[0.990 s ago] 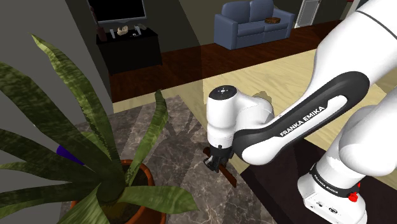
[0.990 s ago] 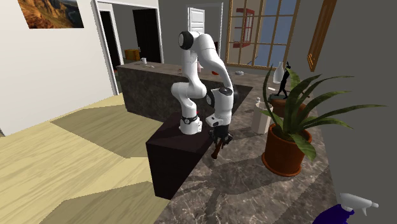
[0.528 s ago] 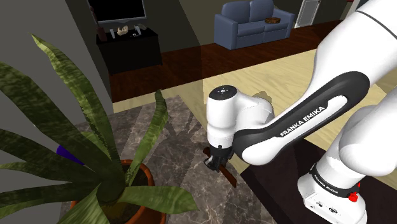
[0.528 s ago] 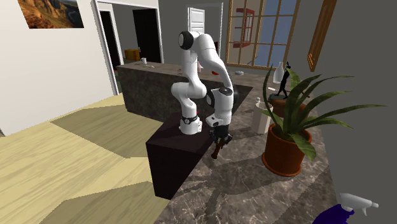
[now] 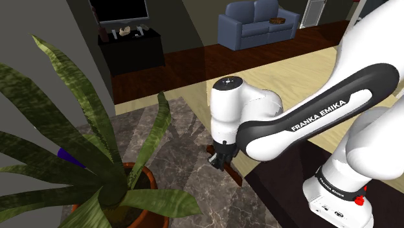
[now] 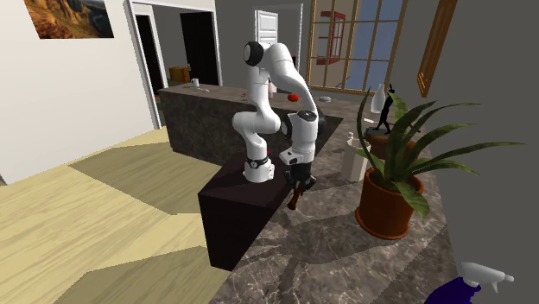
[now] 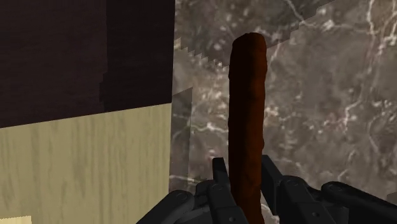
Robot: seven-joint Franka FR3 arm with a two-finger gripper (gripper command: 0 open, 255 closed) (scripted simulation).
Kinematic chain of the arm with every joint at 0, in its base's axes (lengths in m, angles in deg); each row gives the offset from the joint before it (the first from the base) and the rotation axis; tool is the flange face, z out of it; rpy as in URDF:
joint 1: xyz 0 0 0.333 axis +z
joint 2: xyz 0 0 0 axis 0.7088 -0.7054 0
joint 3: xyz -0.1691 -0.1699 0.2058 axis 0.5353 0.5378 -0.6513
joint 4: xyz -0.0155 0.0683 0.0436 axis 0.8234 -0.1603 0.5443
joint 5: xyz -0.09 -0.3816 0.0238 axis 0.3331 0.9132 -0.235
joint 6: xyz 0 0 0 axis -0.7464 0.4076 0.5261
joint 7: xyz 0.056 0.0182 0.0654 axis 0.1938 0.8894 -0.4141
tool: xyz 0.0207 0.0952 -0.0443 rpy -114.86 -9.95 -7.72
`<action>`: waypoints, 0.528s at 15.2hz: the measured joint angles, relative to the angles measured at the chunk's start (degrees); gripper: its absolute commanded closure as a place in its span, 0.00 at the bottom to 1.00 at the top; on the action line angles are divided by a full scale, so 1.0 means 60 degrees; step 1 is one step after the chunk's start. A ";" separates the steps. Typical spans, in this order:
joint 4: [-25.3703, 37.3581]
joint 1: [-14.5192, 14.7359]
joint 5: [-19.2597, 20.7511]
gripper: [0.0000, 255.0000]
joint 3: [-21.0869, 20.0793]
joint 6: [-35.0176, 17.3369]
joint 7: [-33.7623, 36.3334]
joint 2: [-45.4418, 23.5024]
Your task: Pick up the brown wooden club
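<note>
Fingers (image 7: pixel 220 177) clamped on brown club (image 7: pixel 248 108), which hangs just beside the stand (image 6: pixel 231 207), above marble countertop (image 7: pixel 331 95). Versus earlier: arm raised a bit, club slightly higher.

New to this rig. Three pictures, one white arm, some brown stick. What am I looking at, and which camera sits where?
It is a white Franka robot arm mounted on a dark box stand in a simulated house. The shoulder view looks down from beside the stand. The second exterior view stands back and shows the whole arm. The wrist view rides on the hand, looking along the black end effector. There its two fingers clasp a brown club, which points away from the hand over the marble countertop. In the second exterior view the club hangs beside the stand, apparently off the countertop. A potted plant stands nearby.
</note>
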 measured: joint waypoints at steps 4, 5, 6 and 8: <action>0.0217 0.0110 -0.0160 1.00 0.0220 0.0666 -0.0181 0.0480; 0.0283 0.0151 -0.0202 1.00 0.0261 0.0849 -0.0198 0.0604; 0.0329 0.0187 -0.0242 1.00 0.0315 0.1018 -0.0234 0.0734; 0.0446 0.0227 -0.0283 1.00 0.0424 0.1340 -0.0302 0.0946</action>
